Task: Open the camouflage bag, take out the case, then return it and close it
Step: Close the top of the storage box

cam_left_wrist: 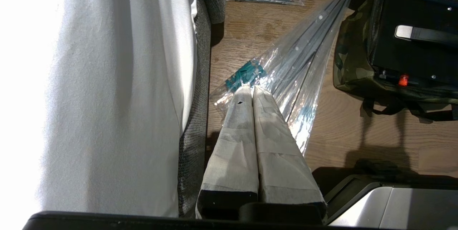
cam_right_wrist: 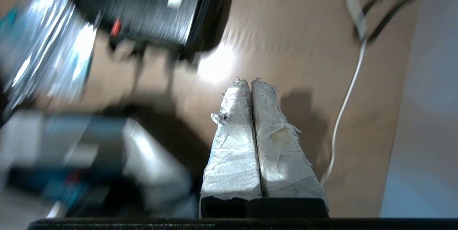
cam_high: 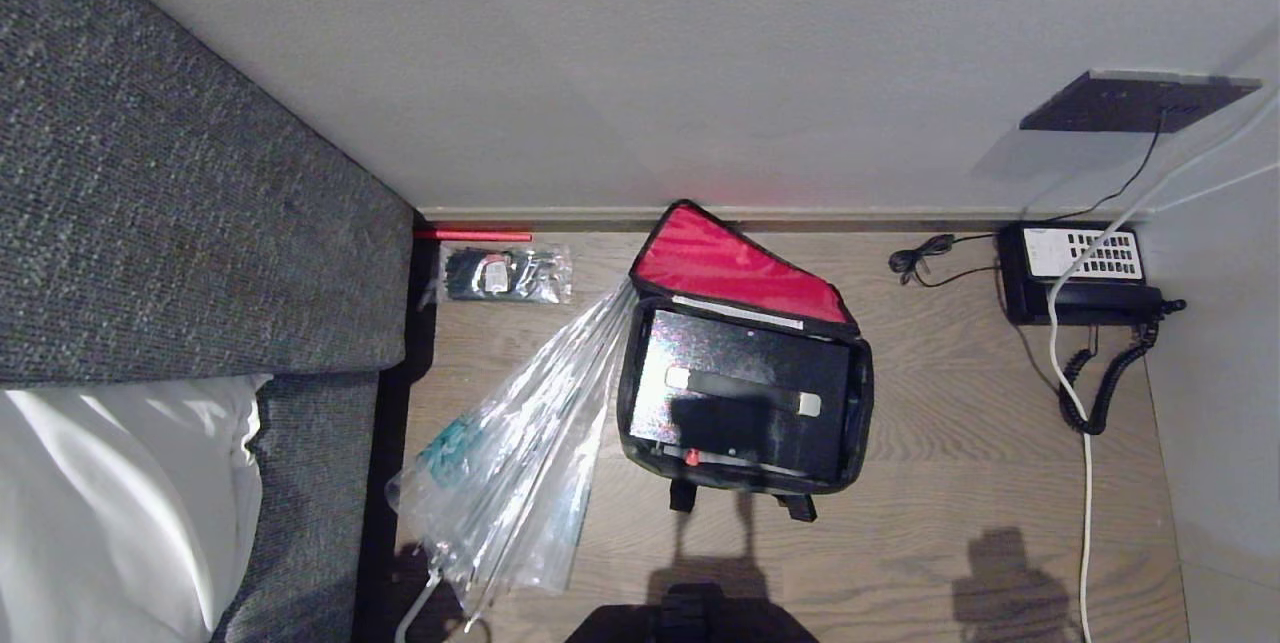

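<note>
The camouflage bag (cam_high: pixel 628 403) lies on the wooden floor with its red-lined lid (cam_high: pixel 730 268) flipped back against the wall. Inside it rests the glossy black case (cam_high: pixel 740 393), its black handle (cam_high: pixel 745 390) and small red latch (cam_high: pixel 691 458) facing up. The left wrist view shows the bag's camouflage side (cam_left_wrist: pixel 349 65) and the case (cam_left_wrist: pixel 408 54) in it. My left gripper (cam_left_wrist: pixel 252 88) is shut and empty above the umbrella, left of the bag. My right gripper (cam_right_wrist: pixel 249 81) is shut and empty over bare floor, right of the bag (cam_right_wrist: pixel 200 26). Neither gripper shows in the head view.
A clear plastic umbrella (cam_high: pixel 520 463) lies against the bag's left side. A grey sofa (cam_high: pixel 180 223) with a white pillow (cam_high: pixel 110 503) fills the left. A black-and-white telephone (cam_high: pixel 1085 273) with a coiled cord and a white cable (cam_high: pixel 1085 483) sits at the right. A plastic packet (cam_high: pixel 505 273) lies by the wall.
</note>
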Available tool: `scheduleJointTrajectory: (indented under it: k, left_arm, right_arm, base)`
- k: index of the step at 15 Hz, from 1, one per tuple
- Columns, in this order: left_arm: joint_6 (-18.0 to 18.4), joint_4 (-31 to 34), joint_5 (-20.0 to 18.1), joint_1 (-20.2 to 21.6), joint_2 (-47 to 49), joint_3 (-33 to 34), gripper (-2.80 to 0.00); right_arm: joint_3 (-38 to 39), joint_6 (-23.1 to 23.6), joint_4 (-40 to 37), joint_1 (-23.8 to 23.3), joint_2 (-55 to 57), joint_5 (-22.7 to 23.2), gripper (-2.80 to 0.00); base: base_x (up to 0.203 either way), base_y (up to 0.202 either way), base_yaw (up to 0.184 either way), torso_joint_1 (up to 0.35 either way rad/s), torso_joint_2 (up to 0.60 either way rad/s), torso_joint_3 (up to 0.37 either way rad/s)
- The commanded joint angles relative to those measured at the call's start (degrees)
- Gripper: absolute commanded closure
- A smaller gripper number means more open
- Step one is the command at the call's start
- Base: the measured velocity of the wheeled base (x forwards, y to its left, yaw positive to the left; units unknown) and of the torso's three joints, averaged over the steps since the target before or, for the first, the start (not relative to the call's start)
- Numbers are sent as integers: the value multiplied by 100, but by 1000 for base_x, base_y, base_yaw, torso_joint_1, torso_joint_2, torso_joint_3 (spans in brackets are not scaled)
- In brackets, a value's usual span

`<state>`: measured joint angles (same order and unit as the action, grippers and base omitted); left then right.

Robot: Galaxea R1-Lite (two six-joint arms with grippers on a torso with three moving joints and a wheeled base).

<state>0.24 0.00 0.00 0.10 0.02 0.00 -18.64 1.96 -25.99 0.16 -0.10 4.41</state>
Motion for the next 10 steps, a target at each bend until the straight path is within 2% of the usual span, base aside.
scheduleJointTrajectory:
  k: [1,3,6,8,10]
  left_arm:
    - [2,0,0,8,-2,0,0]
    - [2,0,0,-1,-2,0,0]
    - [2,0,0,3,-2,0,0]
    - [2,0,0,3,-2,0,0]
    - [2,0,0,8,-2,0,0]
  right_arm:
    - [-725,-26,-1515,2,-161,221,0]
    - [-1072,-46,-2104,2,-149,743,0]
    - [-1189,-61,-2268,2,109,771,0]
    - [-1416,-170,-2171,-2,985,862,0]
    - [-1614,-169,-1747,-6,2019,998,0]
  base:
    - [0,0,0,0,0,0]
    - [0,0,0,0,0,0]
    - [0,0,0,0,0,0]
    - [0,0,0,0,0,0]
    - [0,0,0,0,0,0]
